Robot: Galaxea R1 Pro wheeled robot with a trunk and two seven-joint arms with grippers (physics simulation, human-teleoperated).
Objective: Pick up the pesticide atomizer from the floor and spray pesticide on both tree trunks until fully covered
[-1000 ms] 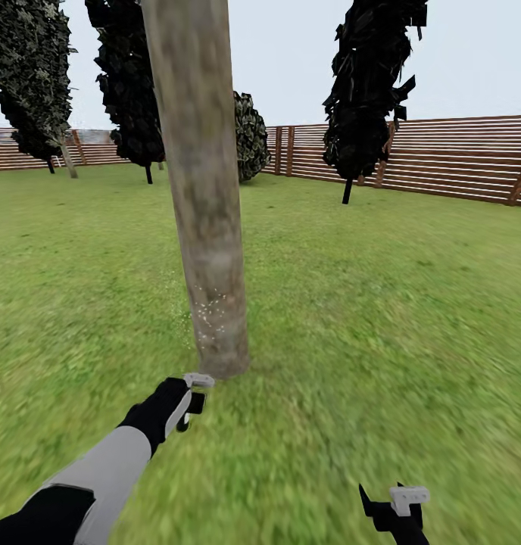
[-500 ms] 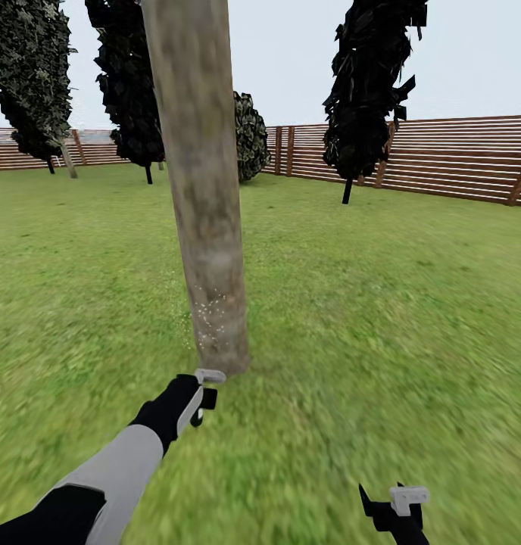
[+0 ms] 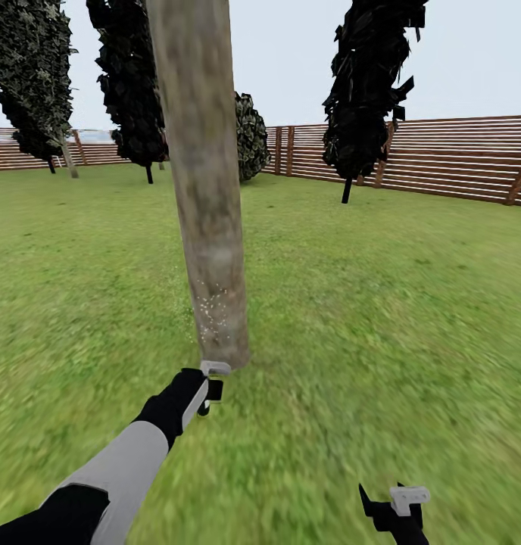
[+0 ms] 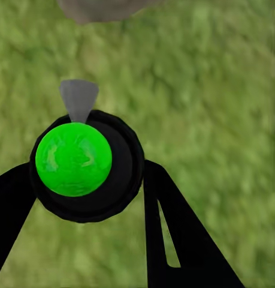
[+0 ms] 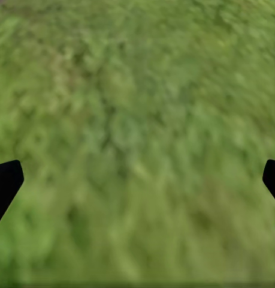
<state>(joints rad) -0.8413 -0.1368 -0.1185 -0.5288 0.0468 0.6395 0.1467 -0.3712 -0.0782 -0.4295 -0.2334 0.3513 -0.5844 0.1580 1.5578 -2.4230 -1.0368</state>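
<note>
we held the atomizer [image 4: 83, 165] clamped in our left gripper [image 3: 210, 382] low beside the trunk [image 3: 207, 227], nozzle toward its base, to wet it; our right gripper [image 3: 393, 506] hung spread apart.

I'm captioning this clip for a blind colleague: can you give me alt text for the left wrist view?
Seen from above, the left gripper holds a round black atomizer with a bright green cap between its two black fingers, its small grey nozzle pointing toward the pale base of a tree trunk. Blurred green grass lies beneath.
</note>
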